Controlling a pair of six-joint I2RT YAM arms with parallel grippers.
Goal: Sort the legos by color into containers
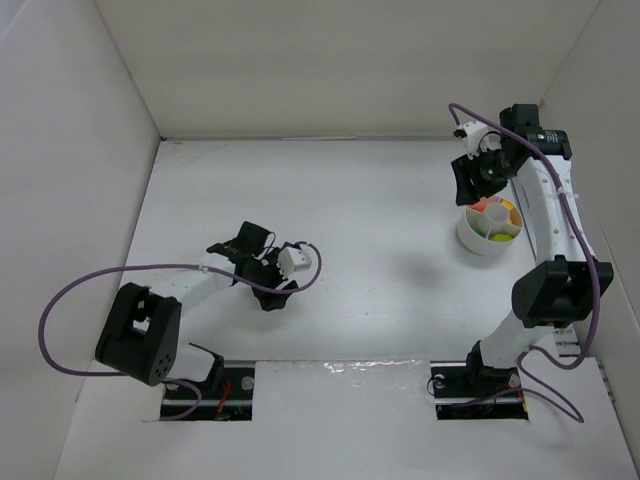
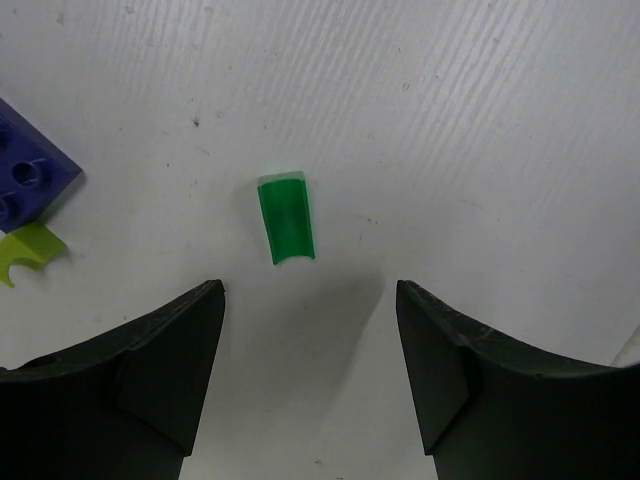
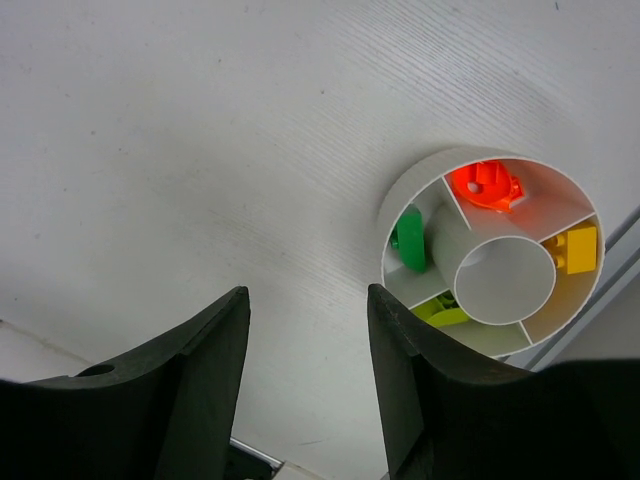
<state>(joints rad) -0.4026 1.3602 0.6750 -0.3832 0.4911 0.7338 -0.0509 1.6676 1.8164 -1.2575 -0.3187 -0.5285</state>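
before left tool (image 2: 308, 292), green lego (image 2: 287, 218).

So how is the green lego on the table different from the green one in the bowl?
The loose green lego lies flat on the table; the sorted green lego stands on edge inside a compartment of the bowl. Both are green.

One bowl (image 3: 555, 312) holding four legos: orange (image 3: 485, 185), yellow (image 3: 577, 249), lime (image 3: 440, 313), green (image 3: 408, 240). Three loose beyond the left jaws: green (image 2: 287, 218), purple (image 2: 28, 172), lime (image 2: 25, 250).
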